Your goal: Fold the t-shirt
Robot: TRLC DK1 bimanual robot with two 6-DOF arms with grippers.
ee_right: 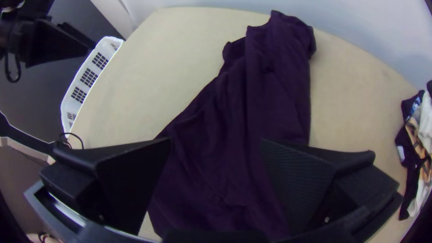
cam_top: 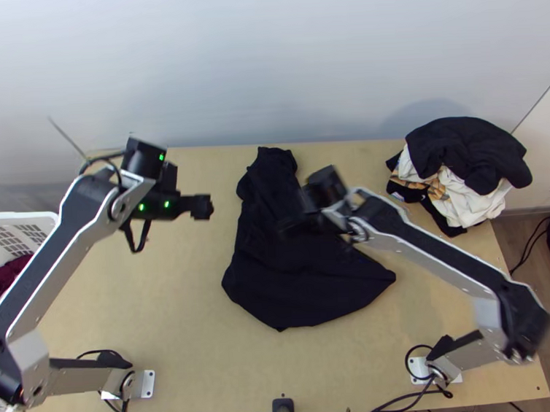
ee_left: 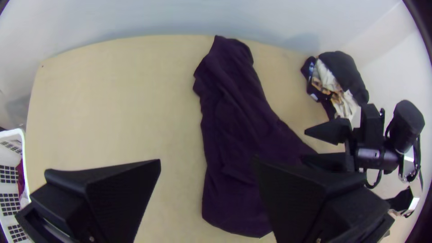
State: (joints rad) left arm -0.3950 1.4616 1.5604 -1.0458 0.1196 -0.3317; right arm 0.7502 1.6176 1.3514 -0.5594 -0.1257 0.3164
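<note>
Well, dark, wrinkly, lopsided t-shirt [cam_top: 300, 289]

Clothes [cam_top: 480, 153] (mostly black and white) are piled on the table [cam_top: 169, 298], far right. Dark-red cloth [cam_top: 9, 276] is held in a white basket [cam_top: 20, 216], left.

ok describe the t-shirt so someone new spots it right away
On the light wooden table, the dark t-shirt lies across the middle, narrow at the far end, wide nearer. Unlike the piled clothes at the far right corner, which mix in white, it lies low and looks dark throughout.
</note>
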